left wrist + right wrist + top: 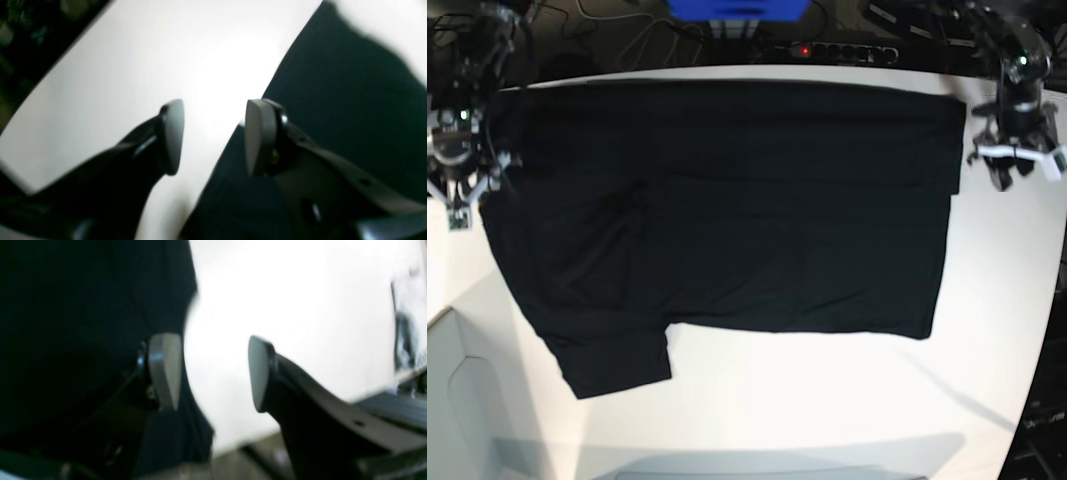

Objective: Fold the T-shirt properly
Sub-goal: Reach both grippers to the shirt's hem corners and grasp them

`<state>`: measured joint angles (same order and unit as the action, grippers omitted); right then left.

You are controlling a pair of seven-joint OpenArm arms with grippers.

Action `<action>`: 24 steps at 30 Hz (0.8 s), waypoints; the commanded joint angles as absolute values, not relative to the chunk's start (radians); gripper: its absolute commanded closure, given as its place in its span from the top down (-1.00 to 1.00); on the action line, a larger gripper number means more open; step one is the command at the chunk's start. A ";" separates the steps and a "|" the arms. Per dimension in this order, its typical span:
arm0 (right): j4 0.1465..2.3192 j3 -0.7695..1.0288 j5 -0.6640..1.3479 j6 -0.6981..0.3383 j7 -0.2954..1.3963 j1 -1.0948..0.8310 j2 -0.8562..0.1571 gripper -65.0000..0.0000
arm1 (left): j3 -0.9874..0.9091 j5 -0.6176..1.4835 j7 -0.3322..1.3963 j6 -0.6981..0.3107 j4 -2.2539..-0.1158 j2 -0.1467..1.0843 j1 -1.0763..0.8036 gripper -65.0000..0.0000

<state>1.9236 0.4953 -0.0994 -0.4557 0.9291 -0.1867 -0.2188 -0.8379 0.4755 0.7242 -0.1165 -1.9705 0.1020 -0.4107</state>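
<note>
We see the white table [827,420] with the T-shirt [727,220] spread across it, its far strip seemingly folded over, so most folds remain. Our left gripper [213,136] and right gripper [215,371] hover spread, empty, at opposite cloth edges.

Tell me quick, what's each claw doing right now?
Left claw: open, holding nothing, over the T-shirt edge.
Right claw: open, holding nothing.

Both wrist views are motion-blurred. The T-shirt [727,210] shows no tag or patch; its cloth runs off frame in both wrist views. Clutter beyond the table [133,66] is unreadable.
</note>
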 commanded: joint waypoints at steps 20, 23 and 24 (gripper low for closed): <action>0.797 0.346 -0.090 -0.441 0.478 0.587 -0.352 0.23 | -0.446 0.473 0.716 -0.110 -1.323 0.288 0.257 0.28; 0.687 0.348 -0.090 -0.441 0.383 0.613 -0.374 0.23 | -0.328 0.473 0.585 -0.110 -1.205 0.323 0.306 0.28; 0.657 0.344 -0.090 -0.441 0.355 0.618 -0.374 0.23 | -0.291 0.473 0.547 -0.110 -1.159 0.331 0.328 0.28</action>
